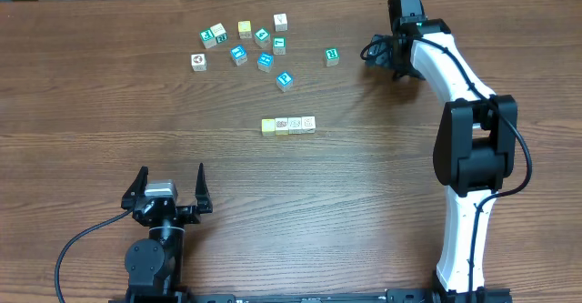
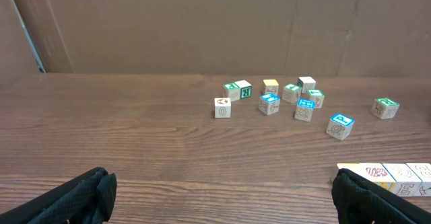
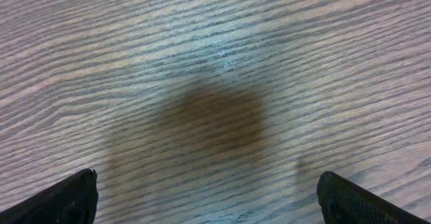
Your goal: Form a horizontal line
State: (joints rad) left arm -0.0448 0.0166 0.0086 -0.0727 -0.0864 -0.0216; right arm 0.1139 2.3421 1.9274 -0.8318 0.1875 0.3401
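The horizontal line (image 1: 288,125) lies mid-table: a yellow-green cube at its left end and three cream-white printed cubes touching it in a row. Its cream cubes show at the lower right edge of the left wrist view (image 2: 399,173), partly behind the right finger (image 2: 374,198). My left gripper (image 1: 169,186) sits near the front edge, well to the left of the row, open and empty (image 2: 222,204). My right gripper (image 1: 373,50) hangs at the back right, open over bare wood (image 3: 212,204), with nothing between its fingers.
Several loose cubes, many teal-faced, are scattered at the back (image 1: 247,43) (image 2: 289,99). One teal cube (image 1: 332,56) lies just left of the right gripper. The right arm's white links (image 1: 468,157) stand along the right side.
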